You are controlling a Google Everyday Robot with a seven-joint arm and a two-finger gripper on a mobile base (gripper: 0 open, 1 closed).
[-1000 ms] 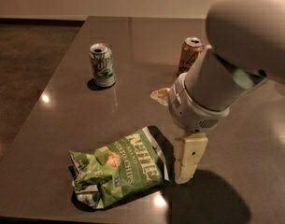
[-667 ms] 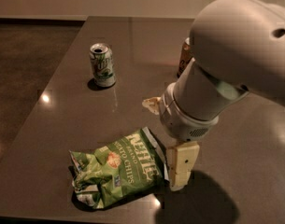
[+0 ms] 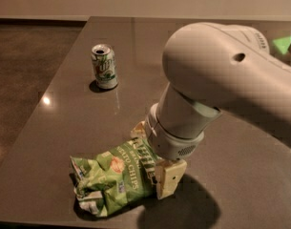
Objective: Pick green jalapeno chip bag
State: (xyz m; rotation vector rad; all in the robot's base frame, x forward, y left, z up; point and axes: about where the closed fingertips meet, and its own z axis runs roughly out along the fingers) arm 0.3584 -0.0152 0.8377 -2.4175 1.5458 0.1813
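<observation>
The green jalapeno chip bag (image 3: 111,175) lies crumpled on the dark table (image 3: 64,123) near its front edge, white lettering facing up. My gripper (image 3: 154,154) hangs from the big white arm and has come down over the bag's right end. Its near finger (image 3: 171,178) stands on the bag's front-right side and the far finger (image 3: 138,130) shows behind the bag. The fingers are apart, with the bag's right end between them. The arm hides the bag's far right edge.
A green-and-white soda can (image 3: 104,66) stands upright at the back left of the table. The table's front edge runs just below the bag. The floor lies to the left. A green patch (image 3: 283,44) shows at the far right.
The arm has moved left and down toward the bag. The gripper, which was beside the bag's right edge, now straddles its right end. The brown can at the back is now hidden behind the arm.
</observation>
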